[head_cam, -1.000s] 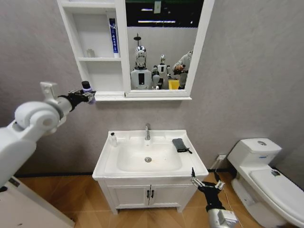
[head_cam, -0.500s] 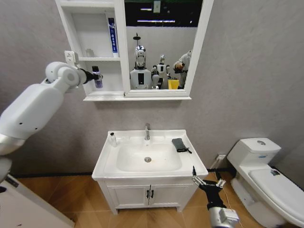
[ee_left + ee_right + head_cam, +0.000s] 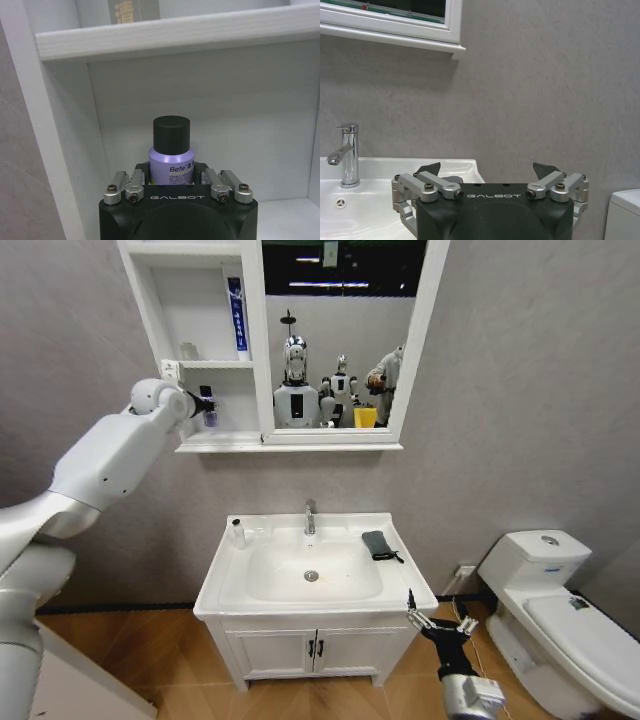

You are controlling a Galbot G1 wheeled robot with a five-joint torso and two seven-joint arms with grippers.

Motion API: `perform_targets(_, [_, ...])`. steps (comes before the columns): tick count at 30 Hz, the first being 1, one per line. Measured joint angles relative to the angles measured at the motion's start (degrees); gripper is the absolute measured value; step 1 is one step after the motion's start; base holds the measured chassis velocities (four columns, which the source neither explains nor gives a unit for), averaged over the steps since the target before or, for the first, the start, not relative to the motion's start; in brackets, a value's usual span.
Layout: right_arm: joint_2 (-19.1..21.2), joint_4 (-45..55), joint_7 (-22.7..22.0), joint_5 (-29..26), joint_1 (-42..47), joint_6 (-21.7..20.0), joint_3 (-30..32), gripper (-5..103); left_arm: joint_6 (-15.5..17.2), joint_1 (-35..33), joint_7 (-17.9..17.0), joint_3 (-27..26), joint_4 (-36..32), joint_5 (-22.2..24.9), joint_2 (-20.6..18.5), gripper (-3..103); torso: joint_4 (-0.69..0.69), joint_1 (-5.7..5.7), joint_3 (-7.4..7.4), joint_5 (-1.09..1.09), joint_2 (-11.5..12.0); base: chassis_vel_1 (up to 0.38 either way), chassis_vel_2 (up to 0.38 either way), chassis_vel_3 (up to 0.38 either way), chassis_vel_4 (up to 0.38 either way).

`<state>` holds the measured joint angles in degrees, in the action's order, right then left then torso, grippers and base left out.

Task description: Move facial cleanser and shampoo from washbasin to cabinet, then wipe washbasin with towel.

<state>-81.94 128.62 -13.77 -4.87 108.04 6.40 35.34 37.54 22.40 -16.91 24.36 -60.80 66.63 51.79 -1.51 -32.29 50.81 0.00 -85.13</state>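
Inside the cabinet (image 3: 185, 335), left gripper (image 3: 172, 175) clamps purple bottle (image 3: 171, 157) (labelled "Befe")

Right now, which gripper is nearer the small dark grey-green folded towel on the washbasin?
Right. The right gripper hangs low at the white ceramic washbasin's front right corner, below the towel; the left gripper is up in the cabinet.

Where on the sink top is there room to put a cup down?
The washbasin rim is bare left of the tap, between it and the small white bottle. Right of the tap, the towel takes the corner.
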Motion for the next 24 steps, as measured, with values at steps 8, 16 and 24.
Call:
perform_targets(8, [0.5, 0.0, -0.1, -0.2, 0.1, 0.0, 0.1, 100, -0.6, -1.6, 0.0, -1.4, 2.1, -0.6, 0.3, 43, 0.0, 0.0, 0.0, 0.0, 0.0, 0.0, 0.0, 0.0, 0.0])
perform_targets(16, [1.1, 0.2, -0.2, -0.8, 0.0, 0.0, 0.5, 100, -1.1, -3.6, -1.0, -2.8, 1.5, -0.7, 0.2, 63, -0.01, 0.01, 0.0, 0.0, 0.0, 0.0, 0.0, 0.0, 0.0])
perform_targets(24, [0.8, 0.5, -0.3, -0.7, 0.4, -0.1, 0.5, 100, -1.3, -7.0, -1.6, -6.1, -3.9, 0.0, -3.7, 90, -0.11, 0.0, 0.0, 0.02, 0.0, 0.0, 0.0, 0.0, 0.0])
